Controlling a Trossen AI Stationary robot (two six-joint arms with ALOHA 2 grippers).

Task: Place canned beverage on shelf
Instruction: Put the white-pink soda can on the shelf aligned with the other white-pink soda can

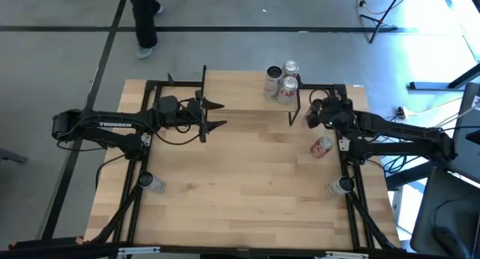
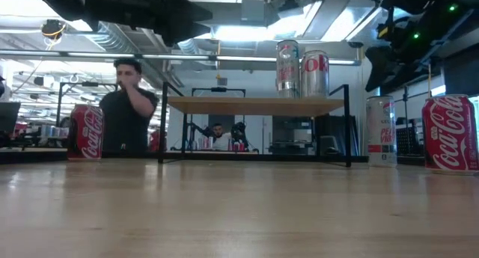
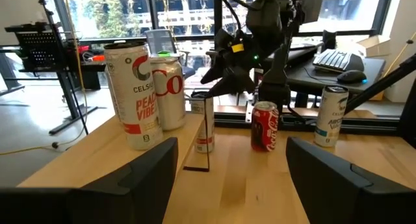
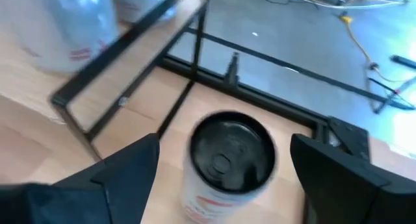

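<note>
Right end effector [image 4: 221, 185] wide open, empty, above upright can [image 4: 227, 165] beside shelf [image 1: 247, 101]. Best lowered straight, centred, closing mid-body. Left end effector [image 1: 219, 116] open, empty, over shelf.

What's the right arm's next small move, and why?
Probably lower the right gripper straight down. Its fingers are open either side of the black-topped can below, not yet level with its body. That can stands on the table beside the shelf, where three cans already sit. The left gripper waits over the shelf.
</note>
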